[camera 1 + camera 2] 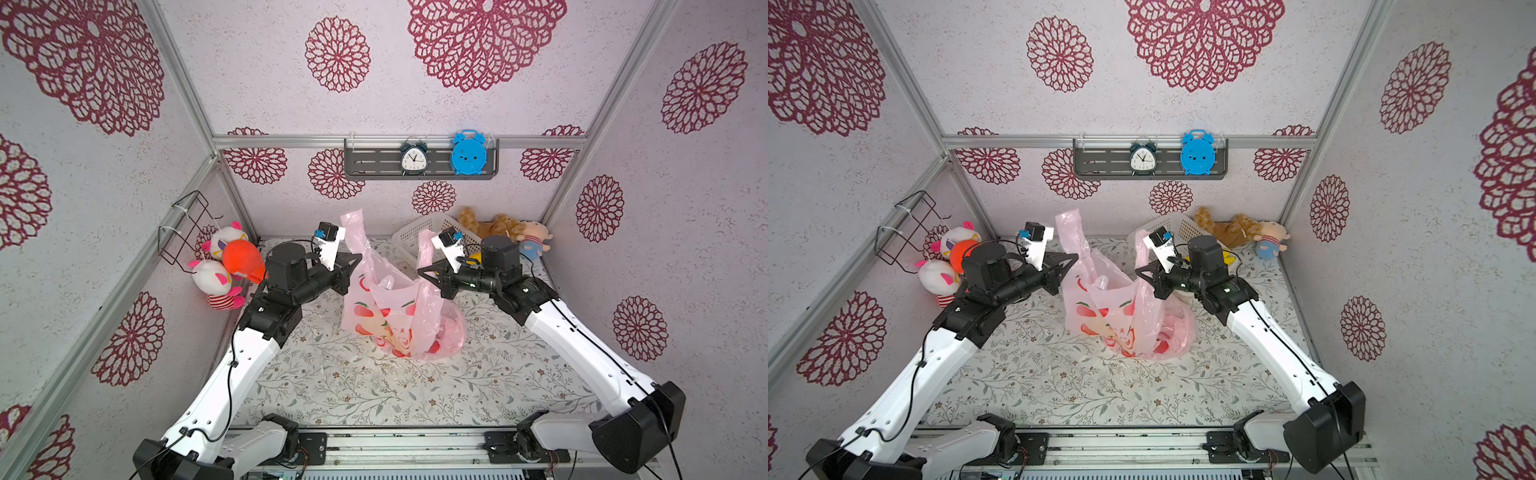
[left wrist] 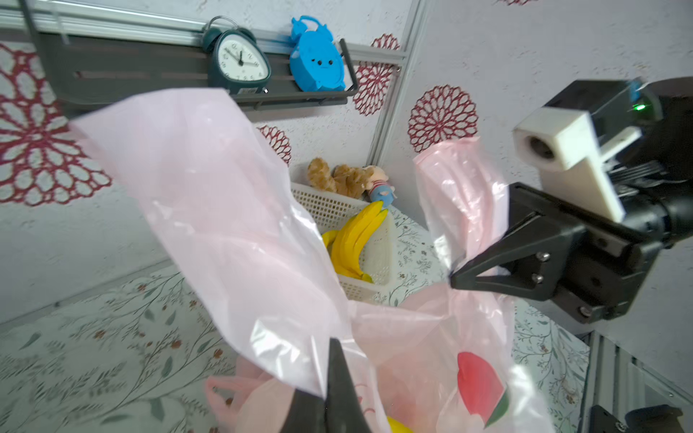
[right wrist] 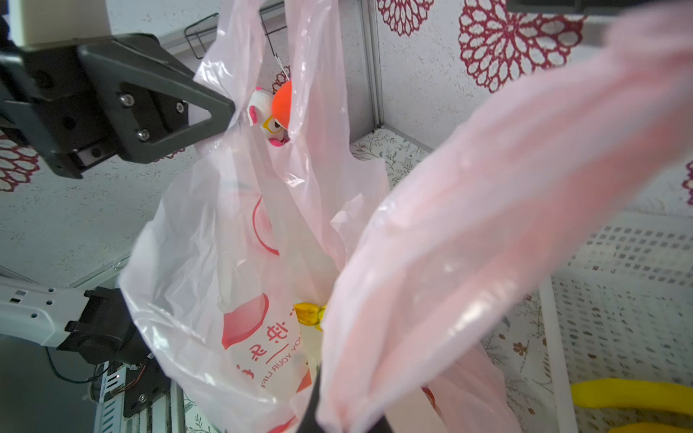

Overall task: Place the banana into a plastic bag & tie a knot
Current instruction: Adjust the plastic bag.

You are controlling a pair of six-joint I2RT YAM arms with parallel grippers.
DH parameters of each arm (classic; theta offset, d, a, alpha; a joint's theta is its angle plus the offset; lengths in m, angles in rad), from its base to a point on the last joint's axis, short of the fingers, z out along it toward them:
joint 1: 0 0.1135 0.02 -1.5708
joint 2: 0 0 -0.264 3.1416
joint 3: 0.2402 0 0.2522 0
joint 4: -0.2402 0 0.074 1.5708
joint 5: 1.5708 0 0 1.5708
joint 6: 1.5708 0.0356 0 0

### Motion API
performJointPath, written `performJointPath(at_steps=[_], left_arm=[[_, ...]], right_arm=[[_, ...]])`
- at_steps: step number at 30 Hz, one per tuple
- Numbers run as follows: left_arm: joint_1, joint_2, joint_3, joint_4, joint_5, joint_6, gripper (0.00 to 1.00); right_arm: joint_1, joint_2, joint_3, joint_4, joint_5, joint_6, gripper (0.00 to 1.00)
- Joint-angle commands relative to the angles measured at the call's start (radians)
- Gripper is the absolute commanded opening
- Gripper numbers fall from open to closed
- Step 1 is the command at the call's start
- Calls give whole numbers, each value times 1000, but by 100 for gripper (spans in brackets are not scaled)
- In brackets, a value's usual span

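Left end effector (image 1: 356, 261) and right end effector (image 1: 422, 272) each pinch a handle of the bag (image 1: 386, 320). Print reads "YOUR"; the banana (image 3: 308, 315) shows only a tip inside, heading unclear.

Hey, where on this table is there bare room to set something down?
Widest bare patch: the front of the table, between the plastic bag and the front rail. Narrower strips flank the bag, each overhung by an arm. Crowded: the back corners, with plush toys and the basket.
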Motion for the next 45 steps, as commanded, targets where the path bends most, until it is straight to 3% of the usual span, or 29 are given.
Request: performJointPath(at_steps=[1, 4, 7, 9, 10, 13, 14, 18, 22, 31, 36, 42, 45], left_arm=[[-44, -12, -23, -140, -103, 33, 0], [-44, -6, -81, -90, -61, 39, 0], [-35, -16, -162, -28, -93, 50, 1], [-14, -38, -209, 0, -85, 57, 12], [1, -53, -233, 11, -81, 56, 23], [49, -99, -306, 70, -29, 47, 72], [68, -115, -333, 103, -1, 42, 84], [162, -151, -411, 211, 164, 20, 99], [229, -155, -430, 275, 328, 21, 97], [404, -137, -462, 382, 548, 28, 97], [476, -135, -446, 369, 568, 31, 97], [487, -176, -471, 383, 564, 34, 97], [507, -128, -448, 397, 576, 45, 97]], right_arm=[[3, -21, -25, 65, 3, -51, 0], [4, -8, -78, 75, 27, -87, 0], [2, 2, -121, 82, 44, -99, 0], [2, 9, -129, 76, 42, -101, 0], [2, 9, -132, 74, 43, -101, 0], [-4, 5, -139, 78, 53, -103, 0], [-8, 3, -142, 82, 53, -99, 0], [-13, -3, -135, 81, 40, -87, 0], [-15, -11, -112, 91, 4, -68, 0], [-48, 65, 0, 47, -54, -67, 0], [-65, 97, 38, 28, -65, -69, 0], [-100, 125, 93, -10, -92, -70, 0], [-101, 130, 102, -12, -118, -68, 0]])
